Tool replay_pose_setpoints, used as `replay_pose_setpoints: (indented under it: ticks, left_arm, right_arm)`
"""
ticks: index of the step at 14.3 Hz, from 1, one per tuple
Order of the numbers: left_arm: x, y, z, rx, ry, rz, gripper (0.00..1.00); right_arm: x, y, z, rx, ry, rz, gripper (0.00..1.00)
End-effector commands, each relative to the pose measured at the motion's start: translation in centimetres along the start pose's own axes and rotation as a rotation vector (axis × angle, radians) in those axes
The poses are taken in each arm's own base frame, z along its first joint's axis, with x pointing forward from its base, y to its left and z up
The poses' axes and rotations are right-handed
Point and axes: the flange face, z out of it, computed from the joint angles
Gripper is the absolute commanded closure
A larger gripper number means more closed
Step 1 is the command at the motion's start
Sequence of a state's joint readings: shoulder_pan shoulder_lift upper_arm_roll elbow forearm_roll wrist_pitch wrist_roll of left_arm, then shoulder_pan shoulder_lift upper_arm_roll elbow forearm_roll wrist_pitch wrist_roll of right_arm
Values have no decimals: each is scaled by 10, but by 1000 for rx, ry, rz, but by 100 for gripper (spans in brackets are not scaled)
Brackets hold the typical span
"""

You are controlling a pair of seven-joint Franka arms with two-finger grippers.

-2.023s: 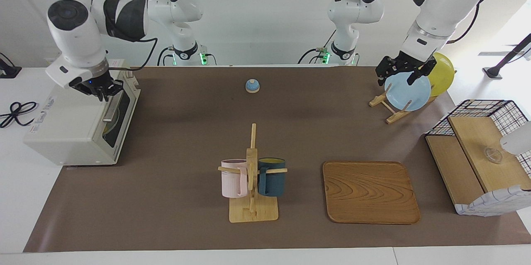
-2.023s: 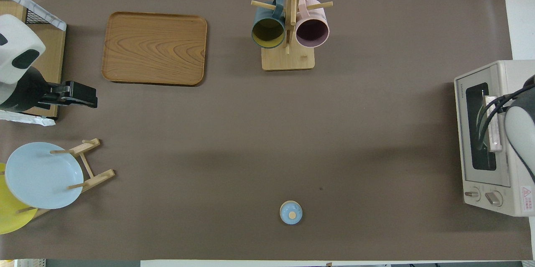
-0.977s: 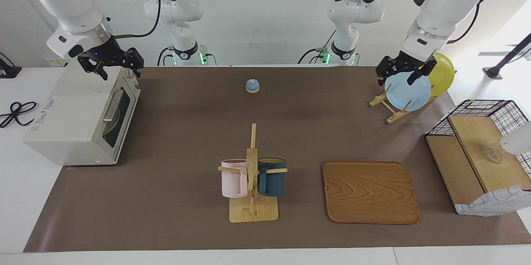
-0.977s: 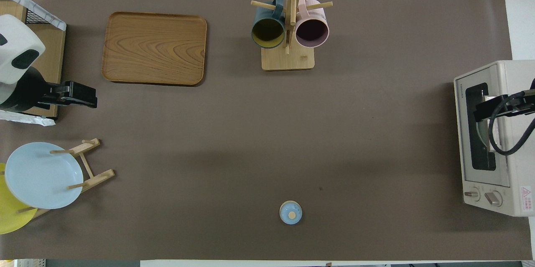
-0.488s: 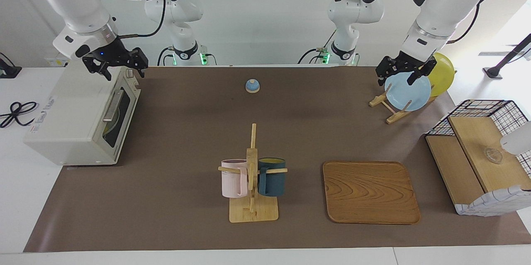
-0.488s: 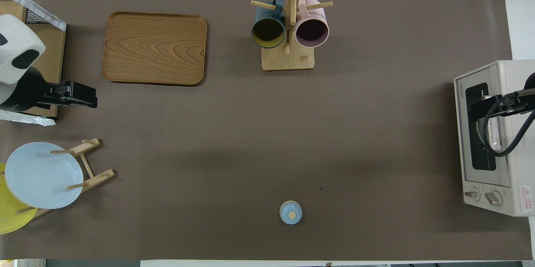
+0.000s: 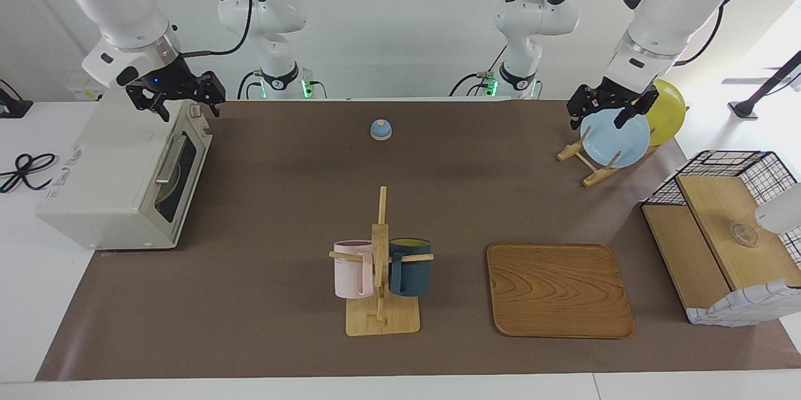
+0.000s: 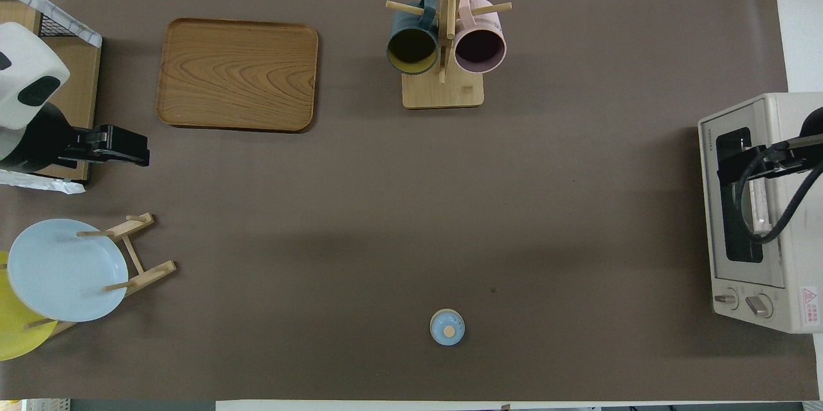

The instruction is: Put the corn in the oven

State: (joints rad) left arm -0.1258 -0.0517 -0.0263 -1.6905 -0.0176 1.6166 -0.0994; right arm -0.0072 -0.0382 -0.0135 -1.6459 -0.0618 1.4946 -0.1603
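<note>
Bell (image 7: 380,129), small and blue, sits closest to the robots, nearer to them than the wooden mug tree (image 7: 380,262). Toward the left arm's end from the mug tree, a plate rack (image 7: 588,165) holds a pale blue plate (image 7: 616,140) and a yellow plate (image 7: 668,109). The left gripper (image 7: 606,113) hangs in the air by that rack, fingers spread, holding nothing.

Toward the right arm's end from the mug tree stands the cream toaster oven (image 7: 106,181), its door shut. The right gripper (image 7: 175,96) hangs over the oven, fingers spread and empty. The corn (image 7: 161,194) shows only as a sliver of yellow through the door glass, inside the oven as far as can be told.

The mug tree carries a pink mug (image 7: 352,268) and a dark blue mug (image 7: 410,267). Beside it, toward the left arm's end, lie a wooden tray (image 7: 559,290) and then a wire basket (image 7: 726,165).
</note>
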Motion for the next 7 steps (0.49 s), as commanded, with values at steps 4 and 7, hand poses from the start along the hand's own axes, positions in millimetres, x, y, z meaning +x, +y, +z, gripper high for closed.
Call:
replay_pose_setpoints:
  ticks: [4, 7]
  left_arm:
    - [-2, -2, -5, -3, 0, -2, 0]
    - [-2, -2, -5, -3, 0, -2, 0]
  right_arm:
    - [3, 7, -8, -2, 14, 29, 0]
    - [3, 7, -9, -3, 17, 27, 0]
